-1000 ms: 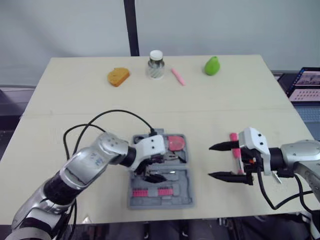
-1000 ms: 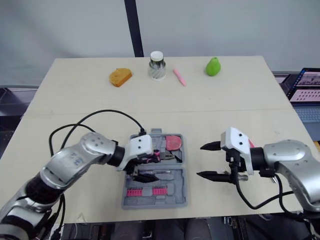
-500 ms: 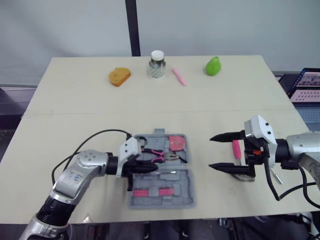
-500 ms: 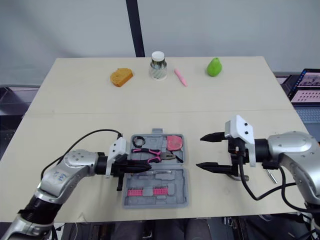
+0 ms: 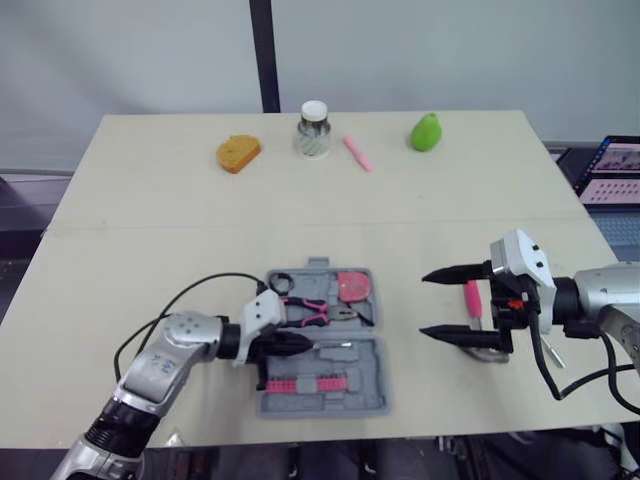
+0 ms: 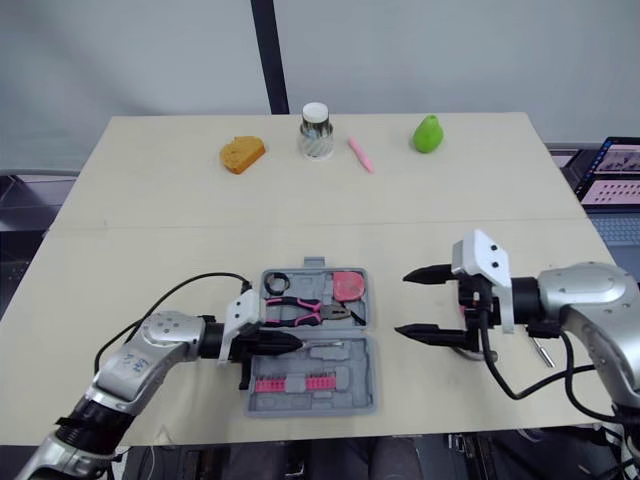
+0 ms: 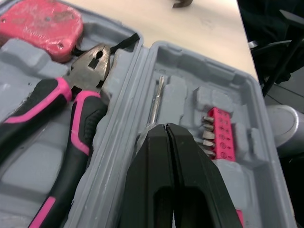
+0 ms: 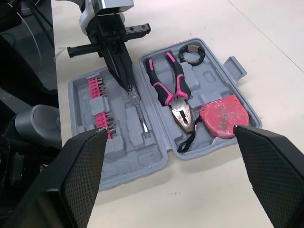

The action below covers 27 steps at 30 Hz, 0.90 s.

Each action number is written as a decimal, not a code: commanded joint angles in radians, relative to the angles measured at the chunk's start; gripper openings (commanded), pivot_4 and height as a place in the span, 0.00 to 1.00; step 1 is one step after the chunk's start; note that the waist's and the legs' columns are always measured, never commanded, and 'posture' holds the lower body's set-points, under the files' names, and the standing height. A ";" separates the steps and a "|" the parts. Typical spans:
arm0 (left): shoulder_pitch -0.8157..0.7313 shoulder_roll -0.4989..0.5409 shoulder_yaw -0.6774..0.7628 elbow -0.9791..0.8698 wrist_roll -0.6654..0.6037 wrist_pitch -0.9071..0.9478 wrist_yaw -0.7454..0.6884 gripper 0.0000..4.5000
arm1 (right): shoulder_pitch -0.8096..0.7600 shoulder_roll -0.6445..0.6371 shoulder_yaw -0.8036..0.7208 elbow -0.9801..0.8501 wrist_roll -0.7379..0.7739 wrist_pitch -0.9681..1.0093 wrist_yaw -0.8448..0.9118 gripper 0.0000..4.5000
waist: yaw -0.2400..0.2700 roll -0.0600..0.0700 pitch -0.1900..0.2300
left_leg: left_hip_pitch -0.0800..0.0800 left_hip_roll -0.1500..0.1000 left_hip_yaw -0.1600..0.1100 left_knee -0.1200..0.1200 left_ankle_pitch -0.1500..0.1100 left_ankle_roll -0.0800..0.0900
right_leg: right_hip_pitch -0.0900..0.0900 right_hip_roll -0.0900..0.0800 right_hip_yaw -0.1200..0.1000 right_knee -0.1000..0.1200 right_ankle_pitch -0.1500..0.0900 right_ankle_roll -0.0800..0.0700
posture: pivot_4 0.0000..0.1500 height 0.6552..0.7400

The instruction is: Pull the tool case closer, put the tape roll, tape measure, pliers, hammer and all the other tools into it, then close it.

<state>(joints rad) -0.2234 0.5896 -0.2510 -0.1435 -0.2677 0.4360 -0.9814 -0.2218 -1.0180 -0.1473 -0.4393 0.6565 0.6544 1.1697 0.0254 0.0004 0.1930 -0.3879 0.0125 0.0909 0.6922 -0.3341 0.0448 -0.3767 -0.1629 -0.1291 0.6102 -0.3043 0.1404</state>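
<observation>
Here, beige table [image 5: 200,200] — tool case [image 5: 340,362]; grey wall [image 5: 450,50].

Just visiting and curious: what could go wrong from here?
1. The shut left end effector has its tip at the slim metal screwdriver in the grey plastic tool case; a push could pop it from its slot or slide the case.
2. The pink-handled hammer lies on the beige table by the open right end effector; a poor grasp might knock it away.

Even, soft light; faint shadows.
</observation>
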 commanded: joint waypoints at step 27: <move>0.011 -0.026 0.020 -0.038 -0.041 0.003 -0.018 0.02 | 0.017 -0.023 -0.027 -0.011 -0.010 -0.033 0.022 1.00 | 0.000 0.000 0.000 | 0.000 0.000 0.000 0.000 0.000 0.000 | 0.000 0.000 0.000 0.000 0.000 0.000 | 1.00 1.00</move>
<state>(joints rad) -0.2197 0.5624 -0.2503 -0.1492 -0.2801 0.4315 -0.9922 -0.2037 -1.0182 -0.1473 -0.4387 0.6429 0.6344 1.1778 0.0253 0.0004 0.1930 -0.3879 0.0126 0.0906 0.6922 -0.3342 0.0447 -0.3767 -0.1633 -0.1291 0.6102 -0.3043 0.1404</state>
